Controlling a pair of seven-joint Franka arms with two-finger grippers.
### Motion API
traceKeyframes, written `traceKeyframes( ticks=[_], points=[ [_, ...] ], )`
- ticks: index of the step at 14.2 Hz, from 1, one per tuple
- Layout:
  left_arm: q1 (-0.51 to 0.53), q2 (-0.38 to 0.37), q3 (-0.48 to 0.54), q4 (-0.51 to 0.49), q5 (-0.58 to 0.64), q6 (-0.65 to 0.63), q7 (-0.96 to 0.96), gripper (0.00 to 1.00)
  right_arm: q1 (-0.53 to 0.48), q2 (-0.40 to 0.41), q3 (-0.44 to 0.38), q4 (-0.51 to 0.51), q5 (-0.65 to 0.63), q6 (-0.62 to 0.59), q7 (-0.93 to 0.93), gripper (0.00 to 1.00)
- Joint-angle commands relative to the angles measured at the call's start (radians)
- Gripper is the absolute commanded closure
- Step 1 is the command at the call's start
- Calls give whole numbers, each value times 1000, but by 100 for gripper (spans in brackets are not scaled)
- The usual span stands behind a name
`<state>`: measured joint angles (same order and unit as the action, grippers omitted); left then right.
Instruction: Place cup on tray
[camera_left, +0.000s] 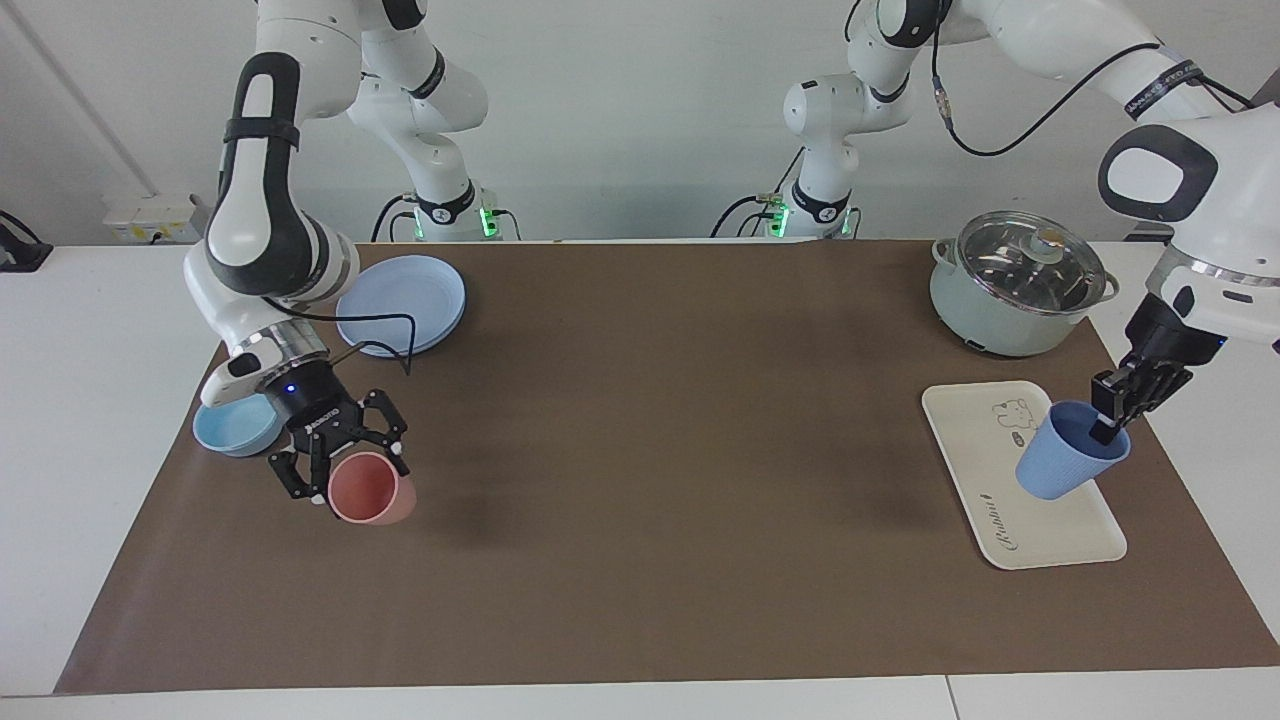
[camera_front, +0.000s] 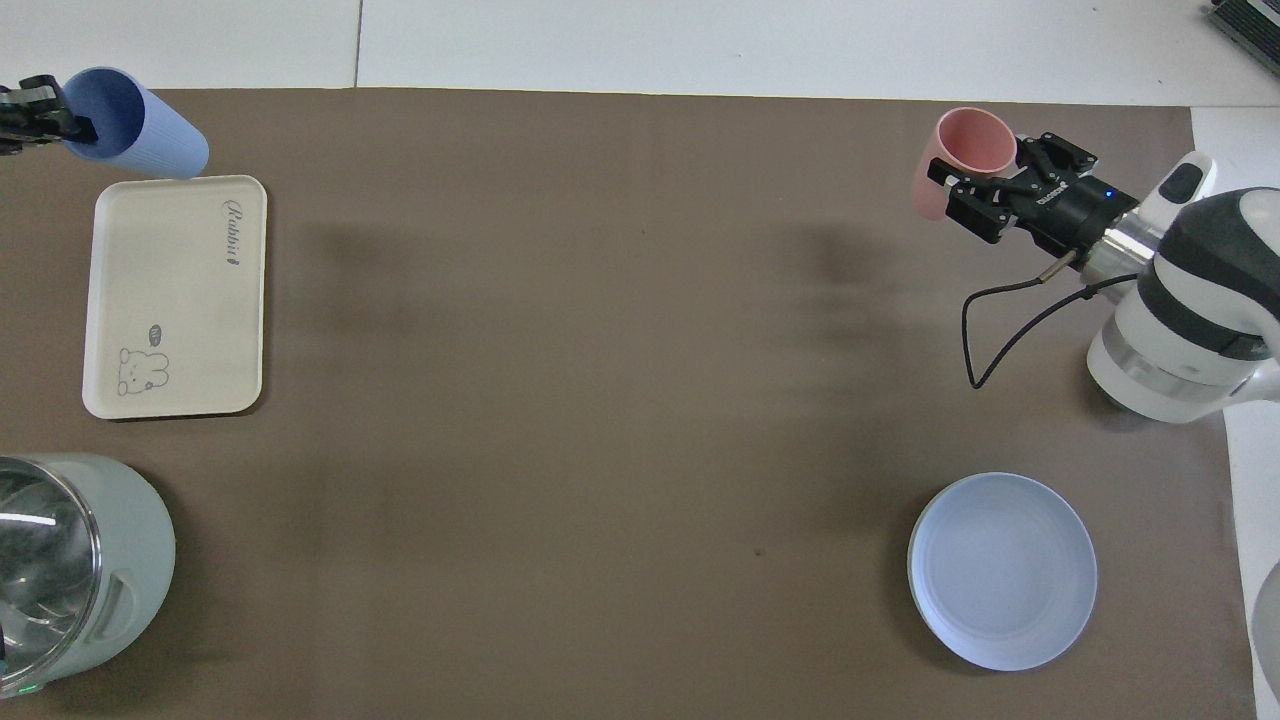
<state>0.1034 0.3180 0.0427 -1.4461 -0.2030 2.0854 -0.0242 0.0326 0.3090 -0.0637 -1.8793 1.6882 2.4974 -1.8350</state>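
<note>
L pincer (camera_left: 1108, 412) was clenched on the rim of the small periwinkle-blue tapered plastic cup (camera_left: 1068, 464) — one finger inside the mouth, one outside; cup hung tilted in the air, over the flat cream-white rectangular tray (camera_left: 985, 460) w/ the bear drawing and cursive script, at the tray edge toward the L arm's end of the bench (camera_left: 660, 420); cup's base looked clear of the tray surface in the facing view, though I couldn't tell for certain. In the overhead view the cup (camera_front: 140, 125) showed just past the tray's (camera_front: 175, 300) end farther from the robots, L pincer (camera_front: 40, 112) barely in view at the picture's edge.

R pincer (camera_left: 335, 465) was grasping the pink plastic tumbler (camera_left: 372, 489) around its outside, held tipped on its side above the brown mat (camera_left: 650, 580), beside the low light-blue bowl (camera_left: 232, 424); same tumbler (camera_front: 962, 155) and pincer (camera_front: 1000, 185) in the overhead view, toward the R arm's end.

Also on the bench: round pale-blue plate (camera_left: 402, 302), nearer the robots than the bowl; pale-green pot w/ glass lid (camera_left: 1020, 283), nearer the robots than the tray and apart from it.
</note>
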Motion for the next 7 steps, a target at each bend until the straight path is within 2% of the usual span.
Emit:
traceKeyframes(
  ticks=[1, 2, 7],
  points=[
    [41, -27, -9, -88, 28, 59, 30, 100, -83, 85, 12, 25, 134, -156, -210, 100],
    [56, -19, -9, -92, 28, 67, 32, 100, -103, 113, 12, 31, 157, -198, -264, 100],
    [130, 68, -12, -109, 28, 130, 102, 100, -123, 159, 12, 37, 169, -256, -355, 100]
  ],
)
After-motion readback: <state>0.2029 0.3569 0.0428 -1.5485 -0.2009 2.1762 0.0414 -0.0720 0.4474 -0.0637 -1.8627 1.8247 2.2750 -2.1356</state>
